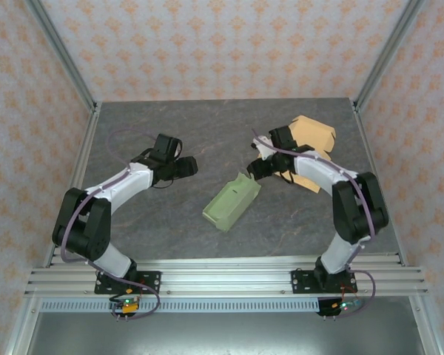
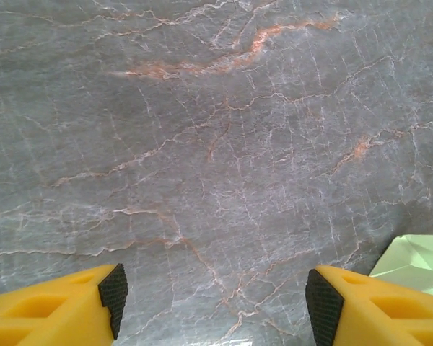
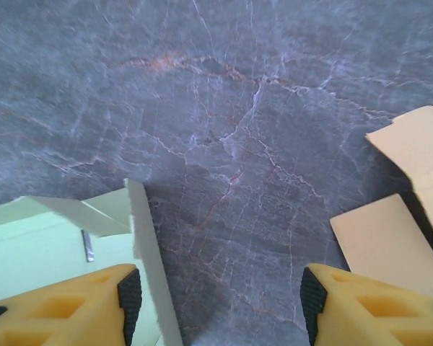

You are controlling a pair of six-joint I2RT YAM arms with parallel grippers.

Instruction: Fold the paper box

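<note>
A light green paper box (image 1: 231, 200) lies tilted on the dark marble table (image 1: 207, 140), mid-table, with a flap raised at its upper right end. My right gripper (image 1: 253, 168) hovers at that end, open, with nothing between its jaws; in the right wrist view the green box (image 3: 50, 245) and its upright flap sit just inside the left finger. My left gripper (image 1: 186, 166) hangs open over bare table left of the box; a green box corner (image 2: 418, 259) peeks in at the lower right of the left wrist view.
A flat tan cardboard piece (image 1: 311, 144) lies at the back right, partly under the right arm; its edges (image 3: 390, 238) appear in the right wrist view. Aluminium frame posts and patterned walls bound the table.
</note>
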